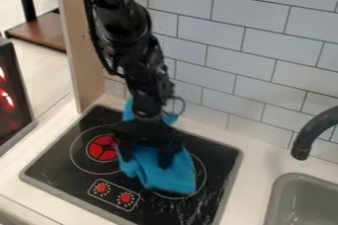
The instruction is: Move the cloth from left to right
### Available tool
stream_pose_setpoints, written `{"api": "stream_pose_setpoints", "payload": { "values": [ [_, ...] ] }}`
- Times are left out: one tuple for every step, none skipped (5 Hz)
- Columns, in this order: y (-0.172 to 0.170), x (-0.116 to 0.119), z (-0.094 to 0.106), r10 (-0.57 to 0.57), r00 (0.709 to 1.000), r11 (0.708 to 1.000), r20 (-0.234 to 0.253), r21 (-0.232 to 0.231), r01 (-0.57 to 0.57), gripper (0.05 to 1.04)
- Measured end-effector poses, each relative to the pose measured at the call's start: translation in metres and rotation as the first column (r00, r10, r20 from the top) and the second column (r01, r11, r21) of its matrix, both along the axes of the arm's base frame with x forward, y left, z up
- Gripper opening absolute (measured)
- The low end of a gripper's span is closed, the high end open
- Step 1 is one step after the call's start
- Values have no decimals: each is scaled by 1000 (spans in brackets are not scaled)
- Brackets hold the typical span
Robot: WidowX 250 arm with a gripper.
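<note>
And here we are over a black cooktop [56,169] set in a white table [256,189], its two red knobs [125,198] at lower left of centre. White tiles [244,66] climb behind, a wooden panel [78,61] stands upper left, and a brown shelf [43,30] sits beyond it. My tool [144,160] hangs left of centre, fingers spread, right over the blue cloth [173,177]! That cloth lies rumpled on the cooktop, its long axis slanting from upper left to lower right, broad end pointing lower right over part of the right burner ring. Its left side runs just beside the red burner disc [102,148]. Rightward, black glass gives room as far as the cooktop's grey rim, then comes white table, then the grey sink [276,197], lower right, under the dark faucet [305,142].
</note>
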State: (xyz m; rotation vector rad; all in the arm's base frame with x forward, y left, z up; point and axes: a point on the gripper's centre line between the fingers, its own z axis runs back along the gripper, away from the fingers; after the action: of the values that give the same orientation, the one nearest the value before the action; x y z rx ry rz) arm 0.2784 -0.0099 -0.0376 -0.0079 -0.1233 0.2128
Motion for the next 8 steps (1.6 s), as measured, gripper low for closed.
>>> {"api": "stream_pose_setpoints", "payload": {
  "values": [
    [-13,-13,1,-46,999,999,-17,-5,46,1000],
    [-17,-28,2,-59,997,998,-48,-26,57,1000],
    [-22,-44,5,-92,992,995,-90,-47,88,1000],
    [-20,-56,12,-106,989,994,-104,-38,102,1000],
    [-20,-59,16,-120,986,992,-115,-41,115,1000],
    [-20,-53,21,-112,987,993,-114,-41,108,1000],
    [-20,-45,37,-107,991,993,-79,-57,103,1000],
    [-19,-44,55,-103,993,993,-52,-64,100,1000]
  ]
}}
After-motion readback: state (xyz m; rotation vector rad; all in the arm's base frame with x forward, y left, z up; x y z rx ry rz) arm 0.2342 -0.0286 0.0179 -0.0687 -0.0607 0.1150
